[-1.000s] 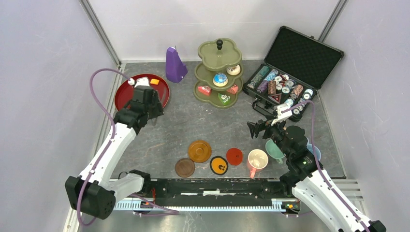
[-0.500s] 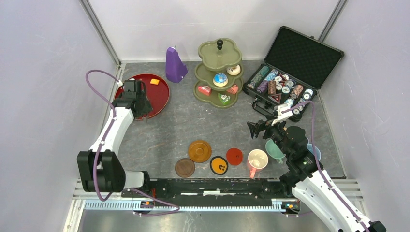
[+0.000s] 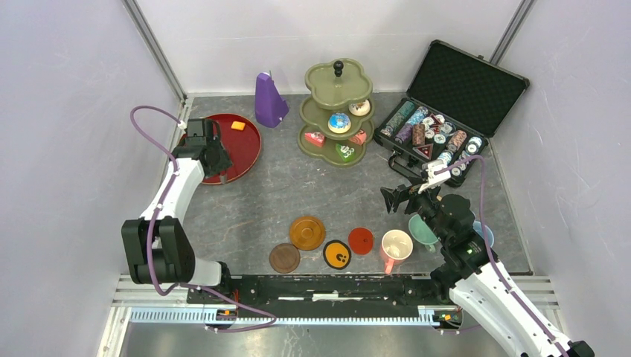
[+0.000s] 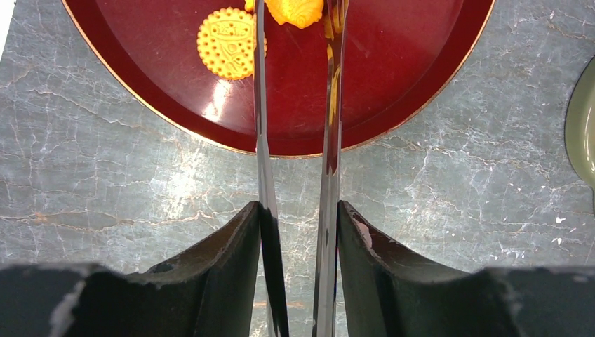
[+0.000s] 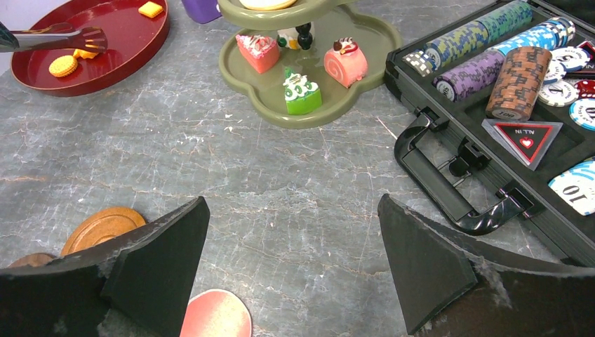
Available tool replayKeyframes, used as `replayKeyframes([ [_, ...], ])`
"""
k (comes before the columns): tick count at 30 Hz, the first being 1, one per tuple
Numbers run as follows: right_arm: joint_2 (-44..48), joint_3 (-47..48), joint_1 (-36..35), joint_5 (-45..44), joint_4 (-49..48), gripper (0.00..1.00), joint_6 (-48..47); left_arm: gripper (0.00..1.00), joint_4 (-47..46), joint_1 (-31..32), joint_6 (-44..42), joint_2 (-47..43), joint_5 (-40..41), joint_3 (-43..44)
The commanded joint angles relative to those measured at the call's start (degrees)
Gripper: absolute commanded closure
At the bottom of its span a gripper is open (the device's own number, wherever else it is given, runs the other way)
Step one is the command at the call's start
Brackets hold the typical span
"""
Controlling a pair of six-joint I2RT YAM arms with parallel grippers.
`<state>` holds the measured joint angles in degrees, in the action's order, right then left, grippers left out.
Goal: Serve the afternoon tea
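My left gripper (image 4: 300,207) is shut on a pair of metal tongs (image 4: 328,140), one blade against each jaw. The tongs reach over the red tray (image 4: 400,63), and their tips (image 5: 91,38) stand on either side of a yellow pastry (image 4: 295,10). A round yellow biscuit (image 4: 228,42) lies just left of them. An orange square piece (image 3: 238,126) sits at the tray's far side. The olive-green stand (image 3: 337,111) carries several small cakes. My right gripper (image 3: 398,195) hangs open above bare table, with the pink mug (image 3: 396,244) and teal mug (image 3: 421,229) just beside it.
Several round coasters (image 3: 306,232) lie near the front middle. A blue mug (image 3: 484,232) is partly hidden behind my right arm. The open black case (image 3: 439,111) of poker chips stands at the back right. A purple pyramid (image 3: 269,100) stands left of the stand.
My left arm has swung left and its gripper has shifted toward the tray's left side. Its jaws have narrowed on the tongs. The right arm has not moved.
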<state>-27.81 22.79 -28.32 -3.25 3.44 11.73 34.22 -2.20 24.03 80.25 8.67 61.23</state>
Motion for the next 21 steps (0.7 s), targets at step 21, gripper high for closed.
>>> replayKeyframes([
  [21,1.4,0.2,0.2,-0.8,-1.6,0.02,-0.1,0.44,-1.0,-0.5,0.6,-2.9,0.3,-2.5],
])
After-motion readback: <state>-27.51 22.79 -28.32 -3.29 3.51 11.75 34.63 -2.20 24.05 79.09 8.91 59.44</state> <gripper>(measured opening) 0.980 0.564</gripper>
